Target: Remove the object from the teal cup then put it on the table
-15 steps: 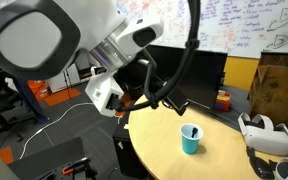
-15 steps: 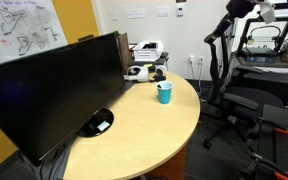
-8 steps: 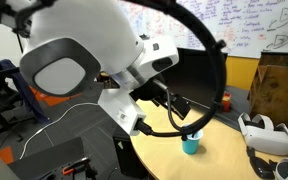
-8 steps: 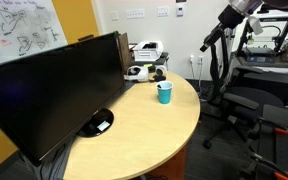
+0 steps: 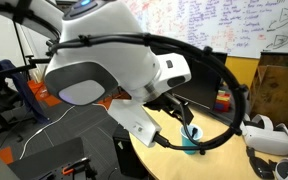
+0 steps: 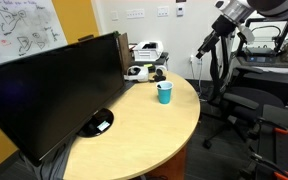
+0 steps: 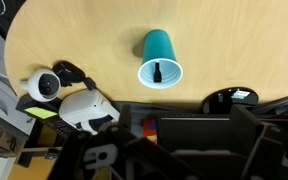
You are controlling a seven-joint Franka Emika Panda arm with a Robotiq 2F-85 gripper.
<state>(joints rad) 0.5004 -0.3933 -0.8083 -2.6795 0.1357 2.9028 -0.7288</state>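
In an exterior view the Panda arm (image 5: 109,65) fills most of the picture, its white housing close to the lens. Behind it, the teal cup (image 5: 191,146) stands on the table (image 5: 219,166), half hidden by a black cable. A white headset (image 5: 268,135) lies at the right edge of the table, and a red-orange container (image 5: 222,100) sits at the far side. The pincer can be made out just above the cup, partly hidden by the cable.

In an exterior view from the opposite side, the table (image 6: 134,130) runs from the foreground to the far end, where the teal cup (image 6: 164,93) stands upright near the right rim. A large dark monitor (image 6: 54,85) takes up the left side, with a black disc (image 6: 100,122) at its foot. The gripper (image 6: 200,52) hangs in the air to the right of the cup, above it and well apart from it; it is too small to tell whether the jaws stand wide or narrow.

In the wrist view the teal cup (image 7: 159,58) is seen from above, and the object (image 7: 159,72) stands inside it as a thin dark stick against the inner wall. The headset (image 7: 79,108) lies to the left of the cup. The pincer is a dark blur along the bottom, its state unclear.
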